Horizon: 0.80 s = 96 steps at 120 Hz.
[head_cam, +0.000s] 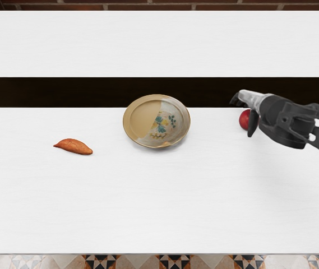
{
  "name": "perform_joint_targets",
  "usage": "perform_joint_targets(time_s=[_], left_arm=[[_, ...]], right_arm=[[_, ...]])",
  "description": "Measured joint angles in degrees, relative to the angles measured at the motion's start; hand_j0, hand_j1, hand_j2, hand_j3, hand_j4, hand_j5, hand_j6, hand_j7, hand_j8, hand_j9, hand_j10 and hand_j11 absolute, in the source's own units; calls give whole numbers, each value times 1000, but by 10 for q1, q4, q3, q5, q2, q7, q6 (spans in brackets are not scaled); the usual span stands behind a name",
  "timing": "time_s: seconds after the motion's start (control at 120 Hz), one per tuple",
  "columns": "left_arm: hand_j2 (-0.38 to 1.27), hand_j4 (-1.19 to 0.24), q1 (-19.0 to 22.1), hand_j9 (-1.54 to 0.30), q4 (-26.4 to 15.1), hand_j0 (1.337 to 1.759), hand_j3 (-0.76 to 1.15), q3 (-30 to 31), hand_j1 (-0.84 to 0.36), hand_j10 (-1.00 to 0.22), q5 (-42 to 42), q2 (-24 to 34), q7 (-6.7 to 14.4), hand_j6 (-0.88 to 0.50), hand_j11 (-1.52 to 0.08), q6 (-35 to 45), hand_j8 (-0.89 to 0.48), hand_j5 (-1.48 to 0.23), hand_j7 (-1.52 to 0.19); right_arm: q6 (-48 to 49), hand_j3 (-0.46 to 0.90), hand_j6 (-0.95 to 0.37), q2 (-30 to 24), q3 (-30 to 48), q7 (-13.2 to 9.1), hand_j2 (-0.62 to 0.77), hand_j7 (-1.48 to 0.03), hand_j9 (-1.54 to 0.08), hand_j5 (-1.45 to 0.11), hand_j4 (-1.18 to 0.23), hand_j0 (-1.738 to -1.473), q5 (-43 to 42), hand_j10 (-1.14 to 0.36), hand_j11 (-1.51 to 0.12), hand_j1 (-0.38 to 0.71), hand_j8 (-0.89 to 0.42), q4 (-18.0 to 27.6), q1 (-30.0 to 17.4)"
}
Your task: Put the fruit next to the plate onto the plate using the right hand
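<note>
Red fruit point(243, 119): it is sitting on the white surface point(159, 196), to the right of the plate and well apart from it; only its left part is showing, the rest is being hidden by the hand.
Plate point(139, 117): a round tan dish with a paler patterned right half is lying flat near the far edge of the surface, about mid-picture, and is holding nothing.
Right hand point(254, 109): it is hovering right at the fruit, low over the surface, with the palm turning towards the plate side.
Fingers point(239, 100): they are reaching leftward past the top of the fruit, loosely spread and not curling shut.
Thumb point(253, 124): it is hanging downward in front of the fruit's right side, apart from the other fingers, so the fruit is lying in the gap between them; whether any finger is touching the fruit cannot be told.
Right arm point(299, 123): dark grey, it is coming in from the right edge and slanting up and leftward to the hand.
Sweet potato point(73, 146): an orange-brown tapered piece is lying on the surface, well to the left of the plate and a little nearer the front.
Background: a second white top point(159, 42) is running across behind a dark gap point(64, 92).
</note>
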Motion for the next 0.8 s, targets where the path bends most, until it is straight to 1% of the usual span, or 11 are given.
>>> perform_joint_targets(time_s=[0.108, 0.258, 0.375, 0.8], left_arm=[[49, -245, 0, -318, 0, 1658, 0, 0, 55, -245, 0, 0, 0, -245, -318, 0, -245, -318, -318], [49, -245, 0, -318, 0, 1658, 0, 0, 55, -245, 0, 0, 0, -245, -318, 0, -245, -318, -318], [49, -245, 0, -318, 0, 1658, 0, 0, 55, -245, 0, 0, 0, -245, -318, 0, -245, -318, -318], [49, -245, 0, -318, 0, 1658, 0, 0, 55, -245, 0, 0, 0, -245, -318, 0, -245, -318, -318]], right_arm=[[-12, 0, -278, -4, -3, 0, -52, -355, -355, -355, -277, -1658, -9, -276, -355, -24, -277, 14, -1], [-18, 0, -287, -8, -6, 0, -54, -366, -367, -367, -285, -1658, -15, -285, -367, -13, -286, 19, -2], [-21, 0, -293, -11, -9, 0, -55, -374, -375, -375, -292, -1658, -16, -291, -375, -5, -292, 18, -5], [-22, 0, -373, -11, -12, 0, -70, -479, -479, -479, -371, -1658, -16, -371, -479, 91, -372, 5, -13]])
